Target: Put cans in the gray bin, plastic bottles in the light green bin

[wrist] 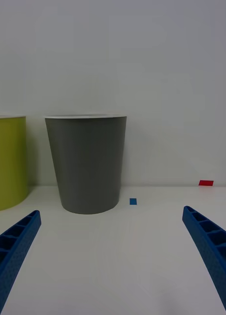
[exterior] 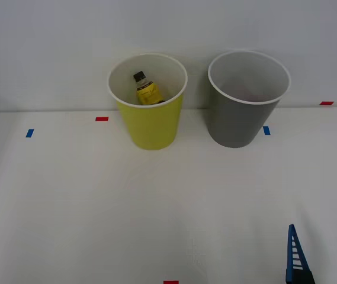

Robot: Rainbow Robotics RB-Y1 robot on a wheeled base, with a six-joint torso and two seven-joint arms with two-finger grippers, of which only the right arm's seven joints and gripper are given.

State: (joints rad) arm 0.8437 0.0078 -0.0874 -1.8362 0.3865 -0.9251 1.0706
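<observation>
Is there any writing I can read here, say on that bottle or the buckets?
None can be read.
Yellow label on the bottle in the lime bucket: print too small to read.
Lime bucket and gray bucket: plain, no text.
Red and blue tape marks on the table: blank.

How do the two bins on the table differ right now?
The light green bin is lime outside; the gray bin is dark gray. The light green bin stands to the robot's left of the gray bin. A yellow-labelled bottle with a black cap lies inside the light green bin; the gray bin's contents can't be made out. Both are round, tapered, white-rimmed and upright.
</observation>
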